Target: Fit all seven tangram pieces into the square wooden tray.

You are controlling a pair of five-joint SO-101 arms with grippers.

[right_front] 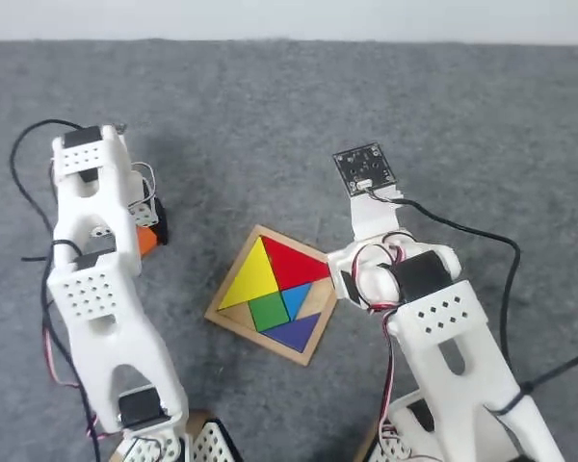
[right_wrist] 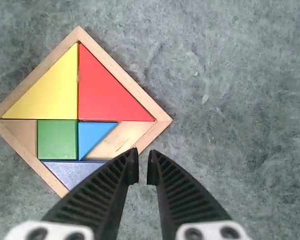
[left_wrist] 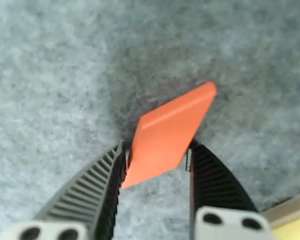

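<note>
– Since the grey carpet [right_front: 270, 125] runs under everything, what is the biggest thing on it?

– The two white arms. The left arm [right_front: 106, 298] stands well off to one side of the tray [right_wrist: 130, 86], and the right arm [right_front: 443, 318] reaches right up to it.

– Where is the tray from the right gripper [right_wrist: 141, 162]?

– Just ahead of its fingertips, which sit over one edge of the tray near a corner. They hover above the wood without touching it. The fingers are drawn almost together with only a thin slit between them, and they grasp nothing.

– Which pieces are in the tray?

– Farthest from those fingertips lie the yellow triangle [right_wrist: 52, 95] and the red triangle [right_wrist: 102, 95], side by side and filling half the tray. Nearer are the purple piece [right_wrist: 72, 170] along one rim, the green square [right_wrist: 57, 140], and the small blue triangle [right_wrist: 92, 136] touching the square. Bare wood [right_wrist: 125, 137] shows between the blue triangle and the fingertips, and more shows at the corner beside the square.

– And the left gripper [left_wrist: 155, 150]?

– It is part open around the orange piece [left_wrist: 170, 130], a slanted four-sided slab lying between the two black fingers, its far end sticking out past their tips on the carpet. The tray is well apart from this gripper, though one corner of it, with a bit of yellow, shows behind a finger.
</note>
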